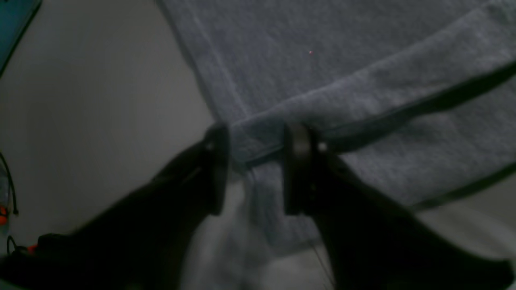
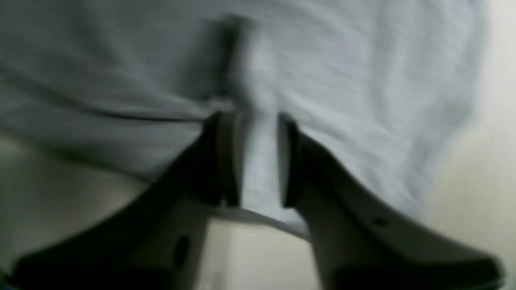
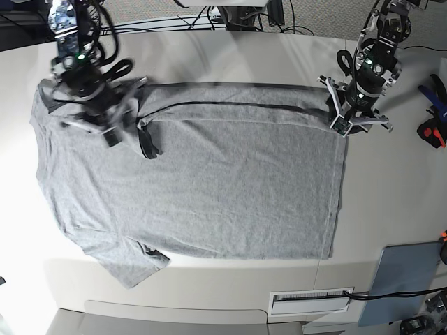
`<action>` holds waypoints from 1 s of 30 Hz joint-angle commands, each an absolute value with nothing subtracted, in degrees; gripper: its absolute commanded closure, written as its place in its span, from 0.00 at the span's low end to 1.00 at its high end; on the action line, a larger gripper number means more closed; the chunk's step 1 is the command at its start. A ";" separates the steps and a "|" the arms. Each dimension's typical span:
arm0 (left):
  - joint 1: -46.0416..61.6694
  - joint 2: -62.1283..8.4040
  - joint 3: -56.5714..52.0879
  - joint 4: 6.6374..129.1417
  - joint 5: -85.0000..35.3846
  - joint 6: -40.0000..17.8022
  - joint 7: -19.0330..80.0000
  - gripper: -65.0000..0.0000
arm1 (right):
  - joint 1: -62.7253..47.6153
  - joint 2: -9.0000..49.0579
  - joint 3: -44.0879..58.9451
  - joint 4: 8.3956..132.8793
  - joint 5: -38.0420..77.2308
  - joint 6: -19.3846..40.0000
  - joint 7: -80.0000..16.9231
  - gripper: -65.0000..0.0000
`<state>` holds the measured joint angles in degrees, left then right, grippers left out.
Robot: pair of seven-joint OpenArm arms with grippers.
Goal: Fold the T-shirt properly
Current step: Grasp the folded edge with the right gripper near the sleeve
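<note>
While flat, T-shirt (image 3: 209, 188) between both tools.

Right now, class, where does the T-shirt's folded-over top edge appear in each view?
Left wrist: folded edge runs centre to upper right, between the left gripper fingers.
Right wrist: blurred T-shirt only; fold unclear.
Base: along the top.
Shared landmark: grey shirt cloth.

The right pincer (image 2: 260, 161) moves above the T-shirt (image 2: 342, 100), jaws parted.

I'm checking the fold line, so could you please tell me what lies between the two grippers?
In the base view, only the T-shirt's folded top edge spans from the right gripper to the left gripper.
</note>
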<state>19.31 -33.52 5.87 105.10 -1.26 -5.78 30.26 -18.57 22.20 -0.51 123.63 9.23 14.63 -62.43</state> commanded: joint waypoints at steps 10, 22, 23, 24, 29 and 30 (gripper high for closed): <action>19.11 -31.03 5.37 106.91 -7.40 -5.32 31.70 0.90 | -26.22 22.85 15.20 120.73 8.97 14.57 -57.98 1.00; 20.23 -27.49 5.37 106.72 -7.01 -0.36 32.16 0.90 | -21.34 22.90 18.11 105.91 8.93 14.59 -54.89 1.00; 20.58 -27.46 5.37 106.69 -6.50 0.27 32.16 0.90 | -20.80 22.87 18.11 104.62 8.93 14.66 -54.89 1.00; 21.04 -27.49 5.37 106.65 -5.98 0.47 32.12 0.90 | -20.38 22.90 18.11 103.44 8.93 14.83 -54.70 1.00; 21.54 -27.44 5.37 103.77 -5.89 0.45 31.81 0.90 | -19.03 22.90 18.11 99.72 8.95 17.26 -54.50 1.00; 21.56 -27.46 5.37 102.83 -6.04 0.43 31.68 0.90 | -19.07 22.90 18.11 99.72 8.95 17.52 -54.65 1.00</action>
